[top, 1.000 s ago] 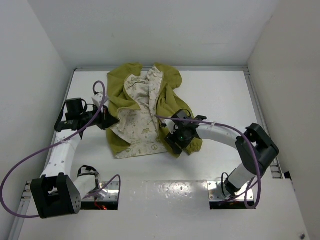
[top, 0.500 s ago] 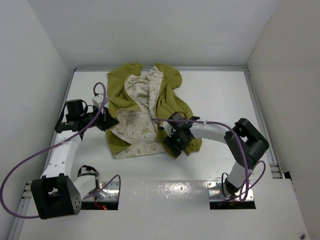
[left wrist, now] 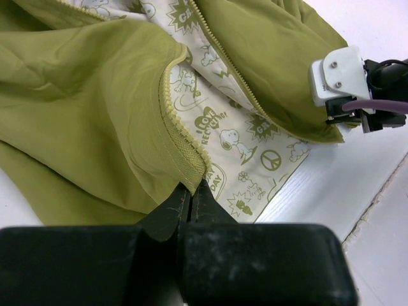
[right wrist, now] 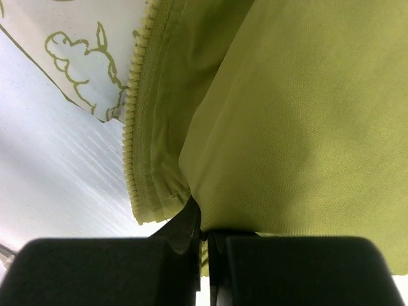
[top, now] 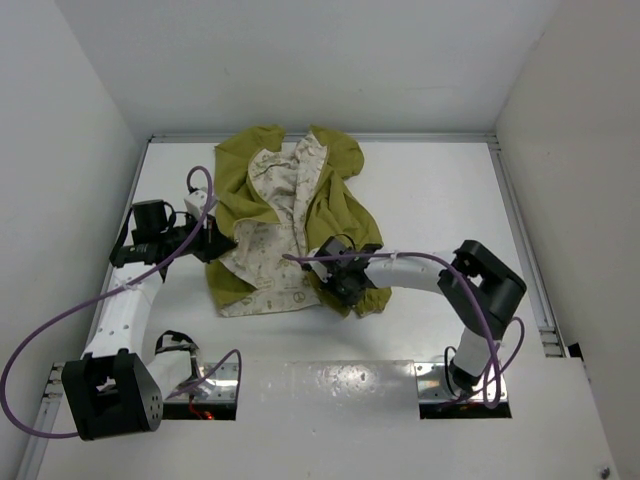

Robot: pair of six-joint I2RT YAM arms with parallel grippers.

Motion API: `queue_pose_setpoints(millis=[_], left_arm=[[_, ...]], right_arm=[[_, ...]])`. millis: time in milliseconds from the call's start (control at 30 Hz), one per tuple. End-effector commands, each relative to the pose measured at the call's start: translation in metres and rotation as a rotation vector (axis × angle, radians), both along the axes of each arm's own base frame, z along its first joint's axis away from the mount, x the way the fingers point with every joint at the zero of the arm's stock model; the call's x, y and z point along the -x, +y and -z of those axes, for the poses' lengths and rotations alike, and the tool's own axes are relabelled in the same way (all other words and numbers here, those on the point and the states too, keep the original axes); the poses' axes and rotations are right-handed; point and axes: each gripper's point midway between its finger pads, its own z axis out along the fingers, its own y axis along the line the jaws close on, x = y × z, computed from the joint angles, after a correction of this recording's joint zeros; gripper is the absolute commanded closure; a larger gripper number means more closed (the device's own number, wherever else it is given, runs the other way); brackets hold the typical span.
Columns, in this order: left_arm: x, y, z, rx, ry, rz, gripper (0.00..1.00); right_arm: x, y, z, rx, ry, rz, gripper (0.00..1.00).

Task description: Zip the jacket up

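The olive-yellow jacket [top: 340, 212] lies open on the white table, its cream printed lining [top: 272, 235] facing up. My left gripper [top: 213, 241] is shut on the jacket's left front edge. In the left wrist view its tips [left wrist: 191, 190] pinch the zipper tape of the jacket [left wrist: 83, 108]. My right gripper [top: 336, 284] is shut on the lower corner of the jacket's right front. In the right wrist view, olive fabric of the jacket [right wrist: 306, 115] runs down between the closed tips [right wrist: 204, 231], and a row of zipper teeth [right wrist: 131, 127] hangs just to their left.
The table [top: 440, 190] is boxed in by white walls on three sides. Purple cables [top: 60, 320] loop from both arms. The right arm's white wrist block [left wrist: 336, 75] shows past the jacket's hem in the left wrist view.
The right gripper has slid left along the hem and gone from open to shut on the jacket's lower right corner. The hem has bunched slightly leftward. The left gripper stayed put.
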Motion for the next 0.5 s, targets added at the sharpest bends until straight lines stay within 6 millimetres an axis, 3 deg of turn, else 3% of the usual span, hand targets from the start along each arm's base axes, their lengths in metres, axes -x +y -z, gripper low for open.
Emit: queue_pose_setpoints(millis=[0,33,100,133,267,367,400,467], left_arm=[[-0.001,-0.001,-0.008,-0.006,-0.048,0.009,1.00],[0.001,-0.001,-0.007,-0.006,-0.048,0.009,1.00],[0.001,-0.003,-0.008,0.001,-0.050,0.017,1.00],[0.003,-0.003,-0.004,0.003,-0.041,0.017,1.00],[0.004,-0.004,-0.005,0.009,-0.041,0.024,1.00],[0.004,-0.004,-0.007,0.013,-0.044,0.020,1.00],[0.006,-0.005,-0.006,0.013,-0.044,0.020,1.00],[0.005,-0.005,-0.007,0.017,-0.049,0.016,1.00]], right_arm=[[0.005,-0.018,0.019,0.047,0.033,0.023,1.00],[-0.004,-0.012,0.001,-0.003,0.004,0.032,1.00],[-0.007,-0.014,-0.014,-0.062,0.034,0.063,1.00],[-0.017,-0.010,-0.039,-0.155,0.008,0.085,1.00],[-0.034,-0.002,-0.098,-0.414,-0.019,0.150,1.00],[-0.063,-0.032,-0.132,-0.473,-0.157,0.328,1.00],[-0.065,-0.042,-0.129,-0.457,-0.165,0.380,1.00],[-0.071,-0.084,-0.118,-0.376,-0.212,0.552,1.00]])
